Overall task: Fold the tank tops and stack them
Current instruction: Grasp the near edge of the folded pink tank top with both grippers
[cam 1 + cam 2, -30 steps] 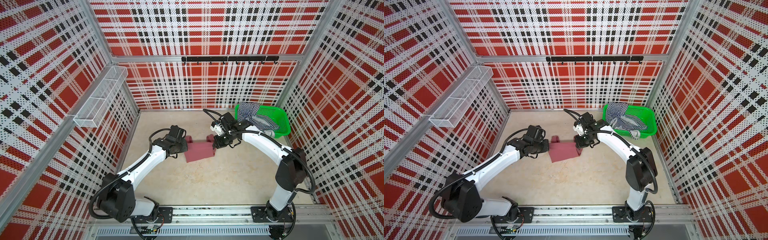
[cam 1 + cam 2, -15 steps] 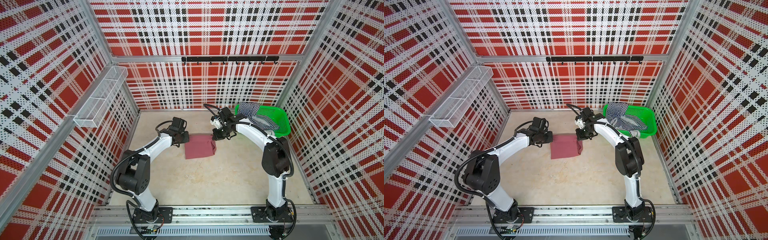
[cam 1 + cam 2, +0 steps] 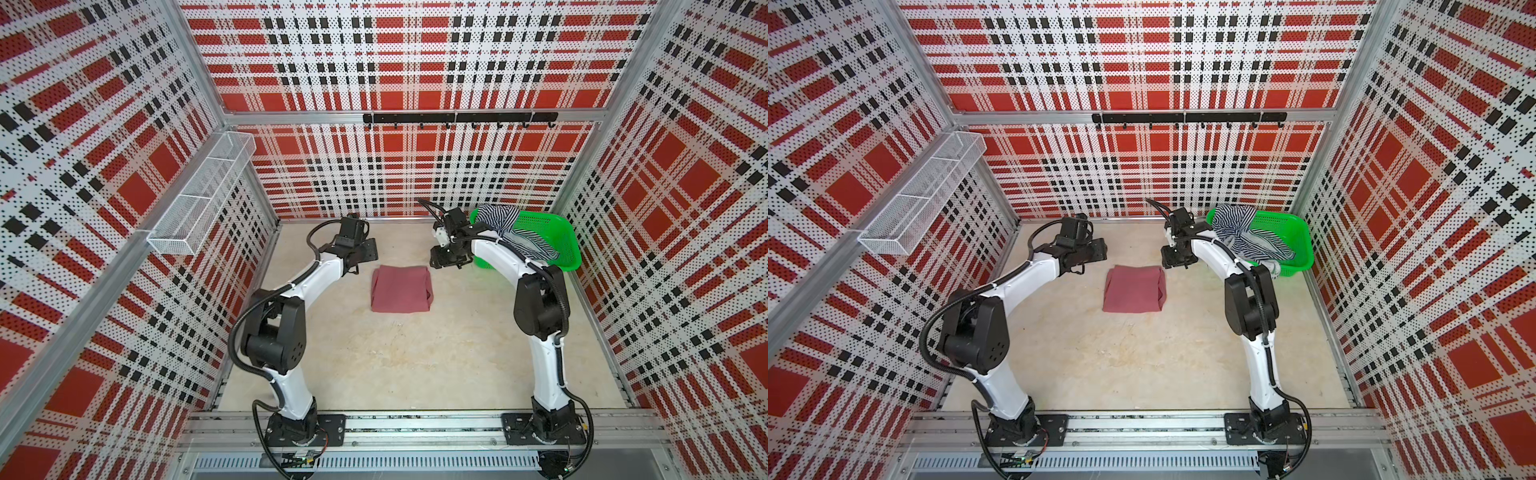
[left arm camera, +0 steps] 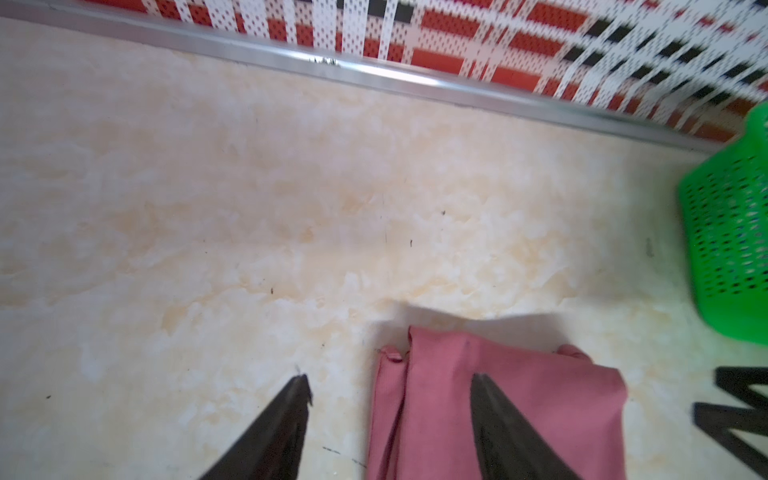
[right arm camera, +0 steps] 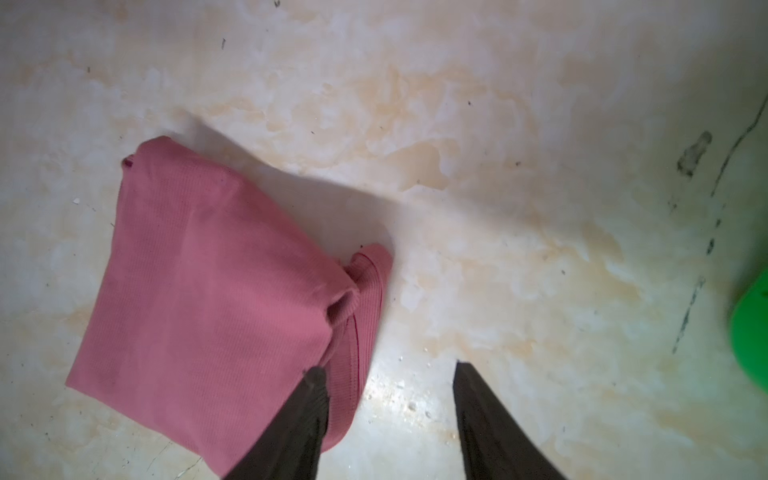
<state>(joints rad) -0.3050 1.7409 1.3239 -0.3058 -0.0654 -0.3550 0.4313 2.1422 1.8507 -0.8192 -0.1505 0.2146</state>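
The dusty rose tank top (image 3: 401, 289) (image 3: 1134, 289) lies folded into a flat rectangle in the middle of the beige floor, and shows in both wrist views (image 4: 498, 407) (image 5: 208, 299). The striped tank top (image 3: 498, 218) (image 3: 1237, 224) hangs crumpled over the rim of the green basket (image 3: 548, 232) (image 3: 1287, 232). My left gripper (image 3: 368, 252) (image 4: 390, 378) hovers open over the rose top's far left corner, holding nothing. My right gripper (image 3: 436, 262) (image 5: 387, 366) hovers open over the far right corner, also holding nothing.
The green basket (image 4: 731, 249) stands at the back right, just behind the right wrist. A white wire shelf (image 3: 199, 199) juts from the left wall. A black hook rail (image 3: 457, 118) runs along the back wall. Plaid walls close in three sides.
Both grippers were shut on the rose top's far edge. Both have opened, let it go and drawn back slightly. The top now lies flat and folded.
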